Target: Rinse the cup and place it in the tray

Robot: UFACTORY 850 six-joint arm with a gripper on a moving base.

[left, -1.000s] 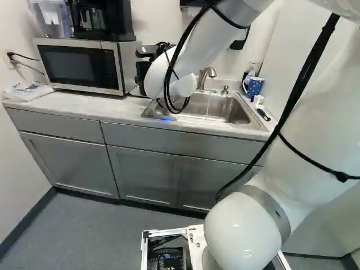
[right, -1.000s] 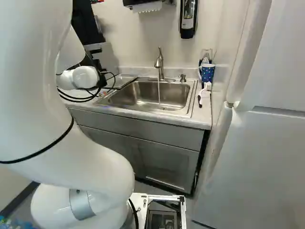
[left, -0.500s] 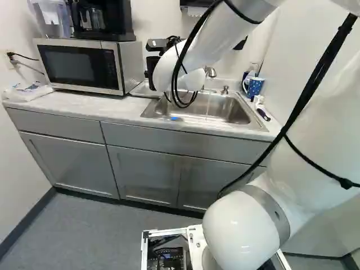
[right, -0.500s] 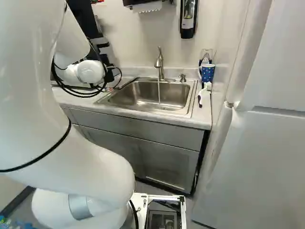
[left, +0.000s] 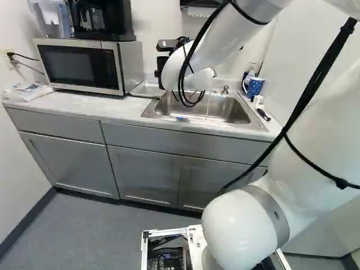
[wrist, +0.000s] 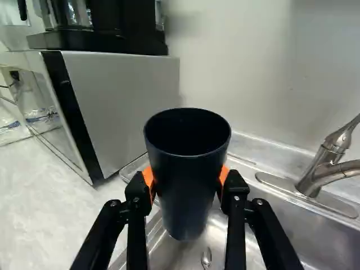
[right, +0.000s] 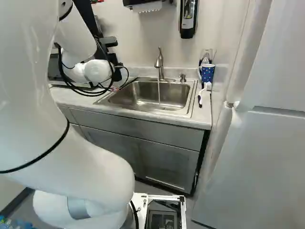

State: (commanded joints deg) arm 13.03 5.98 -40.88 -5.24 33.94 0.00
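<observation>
Rightward in both base views, the arm [left: 230, 42] has shifted, its gripper [left: 161, 63] closed around the dark cup [wrist: 188, 174] (orange pads [wrist: 224, 175] against both sides).

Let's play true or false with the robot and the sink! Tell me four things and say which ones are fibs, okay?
1. The gripper is holding a dark cup. True.
2. The microwave is at the right of the sink in the left base view. False: the microwave is at the sink's left there.
3. Water is running from the faucet. True.
4. The dotted blue mug is inside the sink. False: the mug is beside the sink.
</observation>
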